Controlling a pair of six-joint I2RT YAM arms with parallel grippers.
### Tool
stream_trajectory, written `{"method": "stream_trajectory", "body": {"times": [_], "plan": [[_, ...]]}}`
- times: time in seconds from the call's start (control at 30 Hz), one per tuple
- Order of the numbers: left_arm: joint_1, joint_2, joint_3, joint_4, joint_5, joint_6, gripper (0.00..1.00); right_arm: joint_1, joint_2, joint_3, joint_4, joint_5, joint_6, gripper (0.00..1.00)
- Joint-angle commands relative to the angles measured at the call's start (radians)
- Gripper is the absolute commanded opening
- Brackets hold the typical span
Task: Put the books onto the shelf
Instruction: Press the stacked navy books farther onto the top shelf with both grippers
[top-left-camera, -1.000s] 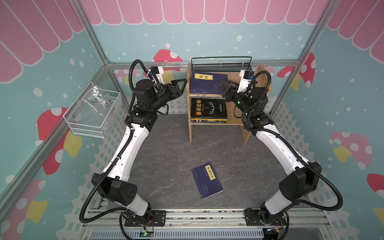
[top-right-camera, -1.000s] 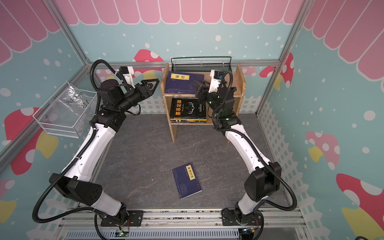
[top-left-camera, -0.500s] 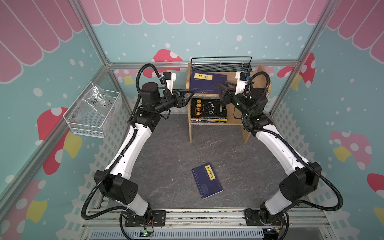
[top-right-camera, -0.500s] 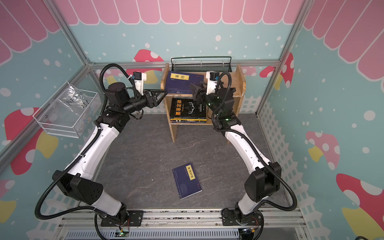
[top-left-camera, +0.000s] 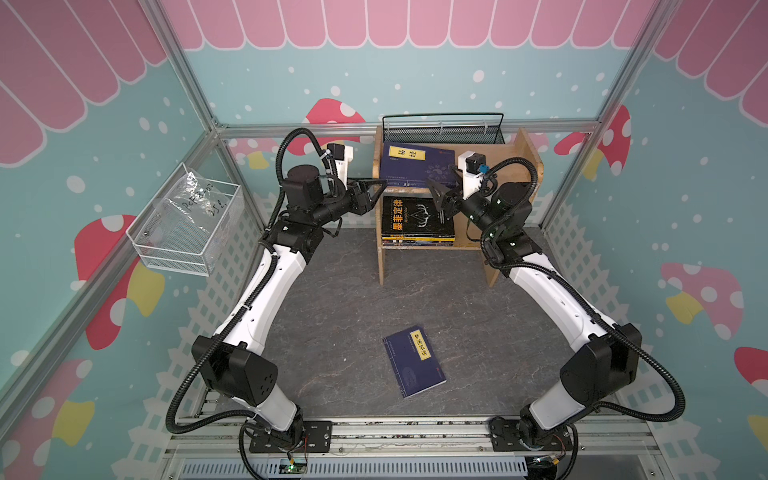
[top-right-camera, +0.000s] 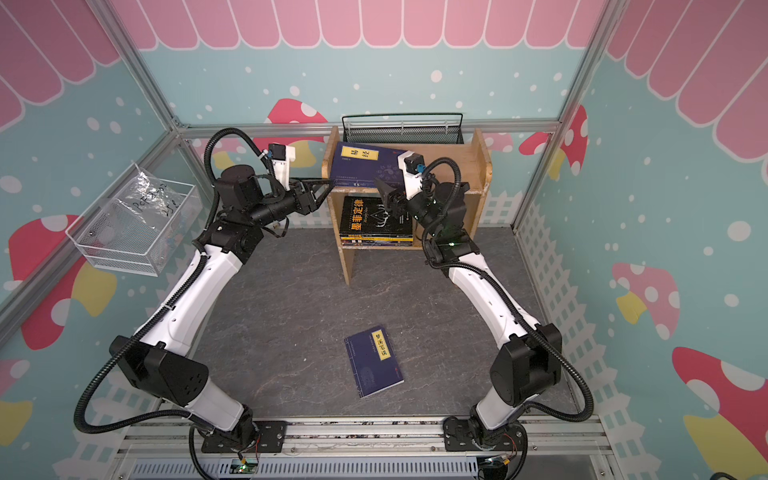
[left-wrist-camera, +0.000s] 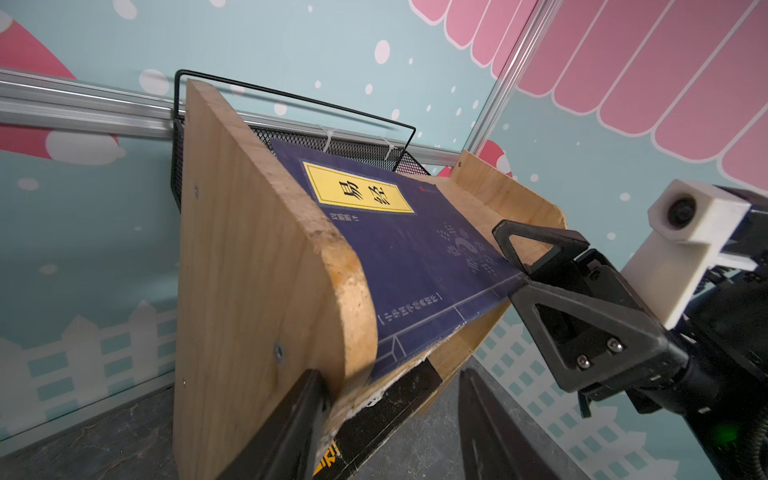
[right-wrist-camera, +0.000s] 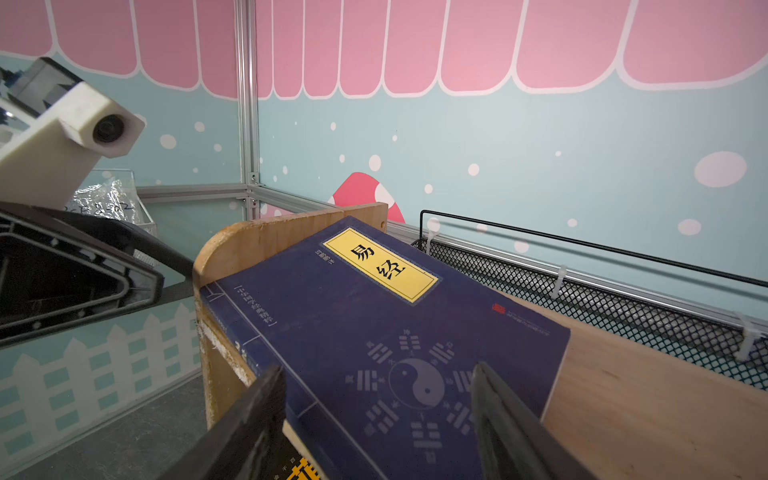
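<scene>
The light-wood shelf (top-left-camera: 528, 158) (top-right-camera: 478, 166) stands at the back. A navy book with a yellow label (top-left-camera: 415, 166) (top-right-camera: 365, 166) (right-wrist-camera: 374, 316) (left-wrist-camera: 395, 249) lies askew on its top tier, the front corner overhanging. My right gripper (top-left-camera: 436, 193) (right-wrist-camera: 378, 372) is open, its jaws side by side at that corner. A black book (top-left-camera: 415, 214) tops a stack on the lower tier. My left gripper (top-left-camera: 376, 185) (left-wrist-camera: 388, 386) is open at the shelf's left side panel (left-wrist-camera: 249, 270), one finger (left-wrist-camera: 291, 428) against its outer face. Another navy book (top-left-camera: 413, 361) (top-right-camera: 376, 361) lies on the floor.
A black mesh basket (top-left-camera: 442, 129) hangs on the back rail right behind the shelf. A white wire basket (top-left-camera: 187, 228) holding a plastic bag is fixed to the left wall. Enclosure walls close in on three sides.
My left arm has swung right, bringing its gripper up to the shelf's left side panel, jaws narrowing. My right gripper's jaws have widened at the navy book's corner.
</scene>
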Motion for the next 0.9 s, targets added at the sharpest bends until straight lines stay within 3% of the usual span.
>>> {"method": "stream_trajectory", "body": {"times": [0.0,0.33,0.87], "plan": [[-0.035,0.024,-0.006,0.013,-0.016,0.048,0.54,0.002,0.016,-0.041,-0.092,0.0,-0.074,0.72],[-0.038,0.032,-0.01,0.019,-0.042,0.053,0.51,0.002,-0.041,-0.094,-0.087,0.021,-0.163,0.81],[-0.061,0.016,-0.044,0.016,-0.117,0.106,0.48,0.001,0.001,-0.051,-0.101,-0.004,-0.083,0.75]]}}
